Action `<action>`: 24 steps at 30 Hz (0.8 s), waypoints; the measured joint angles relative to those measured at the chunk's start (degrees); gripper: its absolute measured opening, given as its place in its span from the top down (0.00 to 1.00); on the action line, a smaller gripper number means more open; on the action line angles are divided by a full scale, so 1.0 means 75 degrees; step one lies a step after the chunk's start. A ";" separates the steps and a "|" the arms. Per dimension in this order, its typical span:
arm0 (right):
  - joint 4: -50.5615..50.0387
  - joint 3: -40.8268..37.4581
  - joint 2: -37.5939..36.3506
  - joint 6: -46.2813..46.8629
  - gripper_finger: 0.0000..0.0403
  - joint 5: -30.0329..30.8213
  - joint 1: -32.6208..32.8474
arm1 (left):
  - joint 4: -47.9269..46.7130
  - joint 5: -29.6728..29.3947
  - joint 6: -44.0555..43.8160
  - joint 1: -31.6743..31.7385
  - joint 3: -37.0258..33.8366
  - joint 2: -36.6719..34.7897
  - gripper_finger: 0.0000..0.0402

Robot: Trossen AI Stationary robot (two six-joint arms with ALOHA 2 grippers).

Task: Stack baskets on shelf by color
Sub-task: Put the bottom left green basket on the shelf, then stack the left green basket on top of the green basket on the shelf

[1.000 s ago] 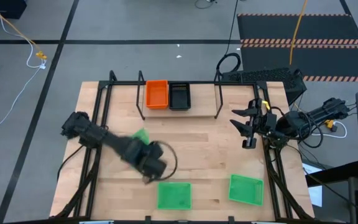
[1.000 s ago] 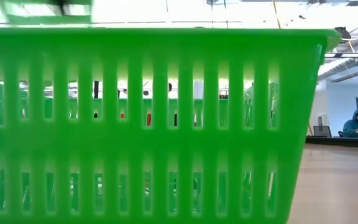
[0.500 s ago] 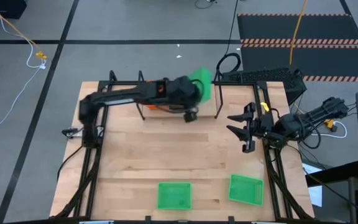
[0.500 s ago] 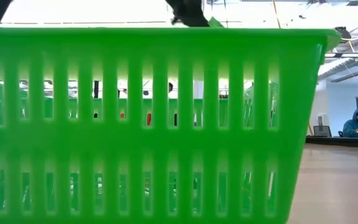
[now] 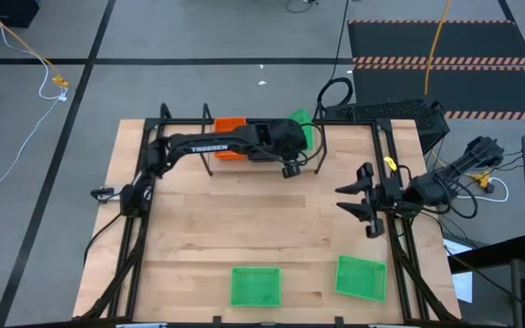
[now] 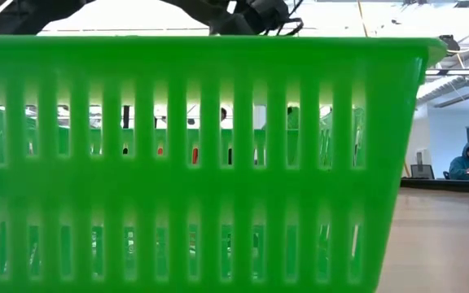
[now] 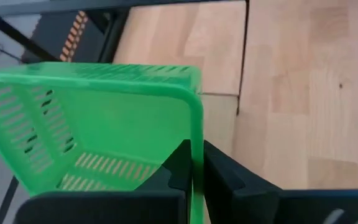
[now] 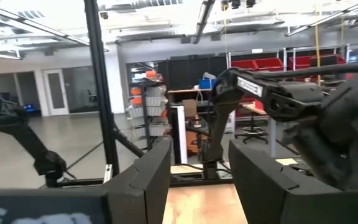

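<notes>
Reaching across the far edge of the table [image 5: 190, 228], the left arm holds a green basket [image 5: 301, 128] over the right end of the shelf [image 5: 317, 150]. In its wrist view the left gripper [image 7: 194, 165] has its two fingers pinched narrowly on the basket's rim, one finger inside the wall and one outside. That basket hangs tilted, its open side turned partly toward the wrist camera and its slotted bottom showing; which way its long axis runs I cannot tell. An orange basket [image 5: 230, 126] sits on the shelf's left part, partly hidden under the arm.

Along the near edge lie two more green baskets, both open side up: the middle basket [image 5: 255, 285] with its long axis running along that edge, and the right basket [image 5: 361, 277] toward the near right corner, turned slightly askew. One of them fills the low view with its slotted wall.

At the right edge the right gripper [image 5: 365, 199] waits above the wood, fingers partly open and holding nothing.
</notes>
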 joint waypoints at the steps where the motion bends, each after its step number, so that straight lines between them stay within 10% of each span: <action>1: 0.0002 0.0000 0.0006 0.0000 0.62 0.0001 0.0046 | 0.0105 0.0000 0.0034 -0.0011 0.0008 0.0054 0.94; 7: -0.0002 0.0003 0.0065 0.0132 0.62 0.0024 0.0200 | 0.0163 0.0015 -0.0139 -0.0014 0.0015 0.0179 0.97; 24: -0.0021 0.0003 0.0070 0.0122 0.62 0.0033 0.0217 | 0.0220 0.0013 -0.0433 0.0007 0.0016 0.0187 0.62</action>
